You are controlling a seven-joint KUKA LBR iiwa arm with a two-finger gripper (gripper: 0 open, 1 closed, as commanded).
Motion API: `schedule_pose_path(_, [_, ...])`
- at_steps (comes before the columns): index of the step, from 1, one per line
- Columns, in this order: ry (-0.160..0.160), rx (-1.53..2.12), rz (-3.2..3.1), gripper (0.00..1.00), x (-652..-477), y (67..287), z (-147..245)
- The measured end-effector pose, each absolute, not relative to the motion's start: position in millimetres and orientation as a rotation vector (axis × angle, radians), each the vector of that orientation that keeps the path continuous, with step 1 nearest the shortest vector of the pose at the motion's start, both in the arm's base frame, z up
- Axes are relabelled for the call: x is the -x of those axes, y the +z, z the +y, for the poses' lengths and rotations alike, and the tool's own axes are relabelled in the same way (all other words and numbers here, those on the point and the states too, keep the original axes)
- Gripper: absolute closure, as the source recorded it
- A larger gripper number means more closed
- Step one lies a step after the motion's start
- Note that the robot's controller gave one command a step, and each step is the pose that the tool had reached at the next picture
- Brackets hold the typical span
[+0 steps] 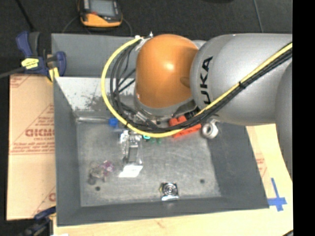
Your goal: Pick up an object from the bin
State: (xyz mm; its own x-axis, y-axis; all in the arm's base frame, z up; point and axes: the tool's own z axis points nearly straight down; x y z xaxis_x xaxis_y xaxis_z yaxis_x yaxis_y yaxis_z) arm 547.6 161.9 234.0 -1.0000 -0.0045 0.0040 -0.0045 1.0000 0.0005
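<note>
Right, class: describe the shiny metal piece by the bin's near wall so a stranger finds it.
Find the grey bin, then its wall along the picture's bottom. Against that wall's middle sits a small round silvery piece. Unlike the flat white scrap and purplish bit up-left, it gleams.

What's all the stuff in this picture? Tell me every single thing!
bin: 1, grey metal, middle of the view
white flat piece: 1, white, bin floor, just below the gripper
purplish clear thing: 1, purple and clear, left of the white piece
shiny metal piece: 1, silver, by the bin's bottom wall
orange thing: 1, orange-red, partly hidden under the arm
ring-shaped piece: 1, silver-white, right of the orange thing
blue bit: 1, blue, floor's top left
green bit: 1, green, tiny, under the arm
orange-and-black devices: 2, outside the bin, top
arm: 1, silver, orange cover, from the right
gripper: 1, metal, over the white piece
</note>
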Motion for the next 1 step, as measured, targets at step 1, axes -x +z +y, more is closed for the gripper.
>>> schedule_pose_path(1, [0.002, -0.218, -3.13, 0.0, -534.8, 133.5, 164.2])
